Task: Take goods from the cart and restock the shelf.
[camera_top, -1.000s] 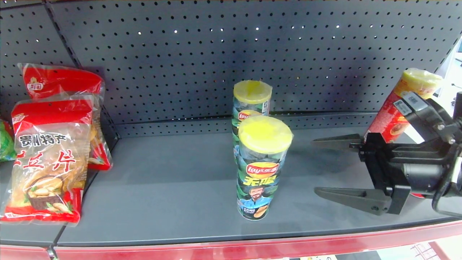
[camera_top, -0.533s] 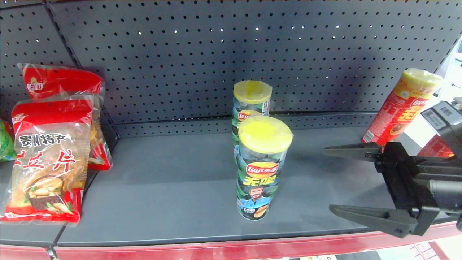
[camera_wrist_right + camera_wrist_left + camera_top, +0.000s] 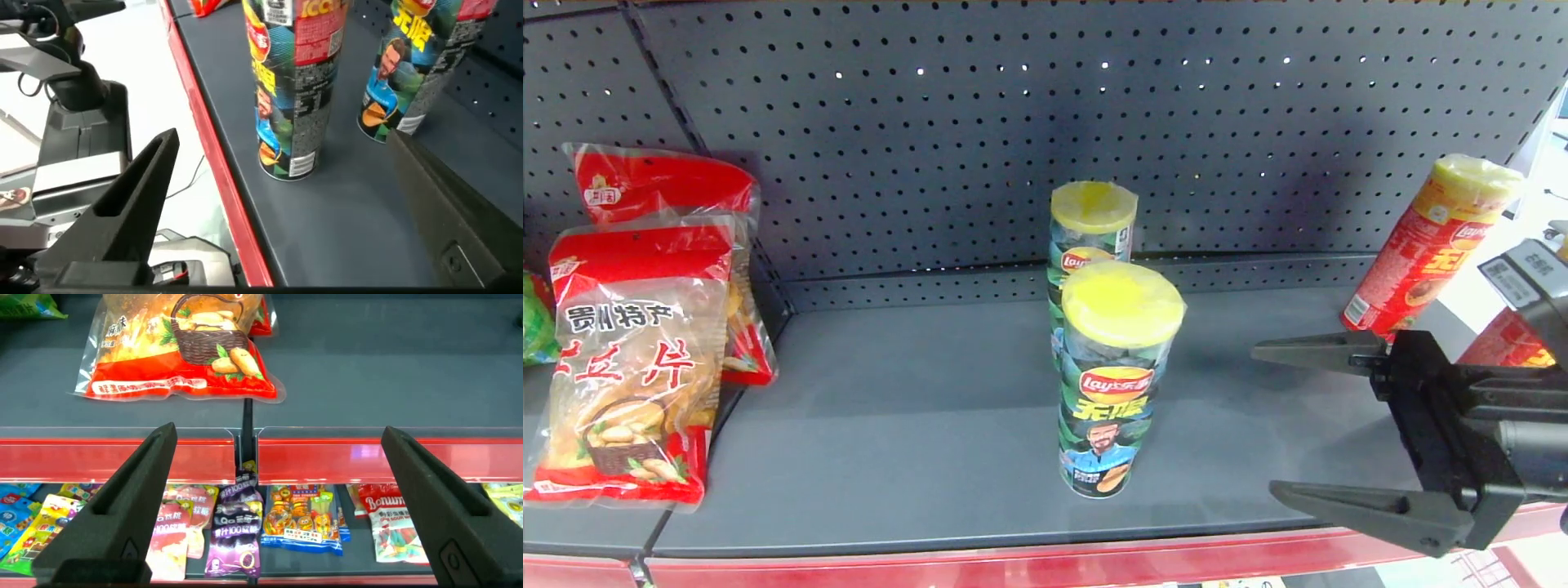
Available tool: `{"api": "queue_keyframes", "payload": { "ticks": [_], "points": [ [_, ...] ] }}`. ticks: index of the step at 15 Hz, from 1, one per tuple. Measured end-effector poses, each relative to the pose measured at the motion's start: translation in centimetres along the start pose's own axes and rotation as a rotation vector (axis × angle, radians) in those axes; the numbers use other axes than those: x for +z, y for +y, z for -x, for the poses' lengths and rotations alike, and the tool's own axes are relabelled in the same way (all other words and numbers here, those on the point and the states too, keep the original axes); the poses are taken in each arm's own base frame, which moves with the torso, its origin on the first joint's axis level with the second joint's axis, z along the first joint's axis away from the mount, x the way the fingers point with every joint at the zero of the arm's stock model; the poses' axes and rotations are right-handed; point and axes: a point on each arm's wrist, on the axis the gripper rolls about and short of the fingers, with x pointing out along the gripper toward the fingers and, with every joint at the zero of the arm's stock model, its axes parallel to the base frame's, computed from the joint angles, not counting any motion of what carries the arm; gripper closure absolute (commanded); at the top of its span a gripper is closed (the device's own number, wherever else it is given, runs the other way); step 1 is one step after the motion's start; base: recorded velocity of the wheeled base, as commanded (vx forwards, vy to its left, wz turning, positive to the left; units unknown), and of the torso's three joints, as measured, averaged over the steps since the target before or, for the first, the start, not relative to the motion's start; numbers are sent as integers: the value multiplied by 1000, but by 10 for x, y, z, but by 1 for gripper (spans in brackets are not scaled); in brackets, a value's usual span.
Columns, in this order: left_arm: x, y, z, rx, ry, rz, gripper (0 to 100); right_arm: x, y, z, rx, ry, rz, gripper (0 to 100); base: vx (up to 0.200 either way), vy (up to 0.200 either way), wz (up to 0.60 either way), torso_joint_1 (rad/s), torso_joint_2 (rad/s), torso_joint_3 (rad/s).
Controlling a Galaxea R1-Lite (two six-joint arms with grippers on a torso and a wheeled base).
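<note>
On a grey pegboard shelf (image 3: 890, 425), the front green chip can (image 3: 1119, 384) stands near the right end effector (image 3: 1263, 420), its fingers spread wide and empty; placement looks finished, another cart pickup likely next.

A green chip can with a yellow lid (image 3: 1119, 380) stood upright near the front edge of the grey shelf (image 3: 890, 425). A second green can (image 3: 1090, 224) stood directly behind it. Well to its right, the right gripper (image 3: 1263, 421) hung with jaws spread wide, empty, fingertips pointing toward the can. Farther right and back stood a red can (image 3: 1433, 245). Far to its left, two red snack bags (image 3: 629, 359) leaned one behind the other.
</note>
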Motion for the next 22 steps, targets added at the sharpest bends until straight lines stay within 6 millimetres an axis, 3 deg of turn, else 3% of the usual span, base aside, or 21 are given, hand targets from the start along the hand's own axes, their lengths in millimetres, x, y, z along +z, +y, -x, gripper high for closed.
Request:
{"api": "queue_keyframes", "payload": {
  "ticks": [6, 11, 14, 22],
  "points": [
    [0, 0, 0, 1, 1, 1, 0, -2, 19, -17, 162, -2, 4, 0, 0, 0, 0, 0, 0, 0],
    [0, 0, 0, 1, 0, 0, 0, 10, 8, -52, 237, -11, 18, 0, 0, 0, 0, 0, 0, 0],
    [0, 0, 0, 0, 0, 0, 0, 5, 2, -67, 254, 14, 0, 0, 0, 0, 0, 0, 0, 0],
    [0, 0, 0, 1, 0, 1, 0, -3, 1, -71, 261, 40, -22, 0, 0, 0, 0, 0, 0, 0]
  ]
}}
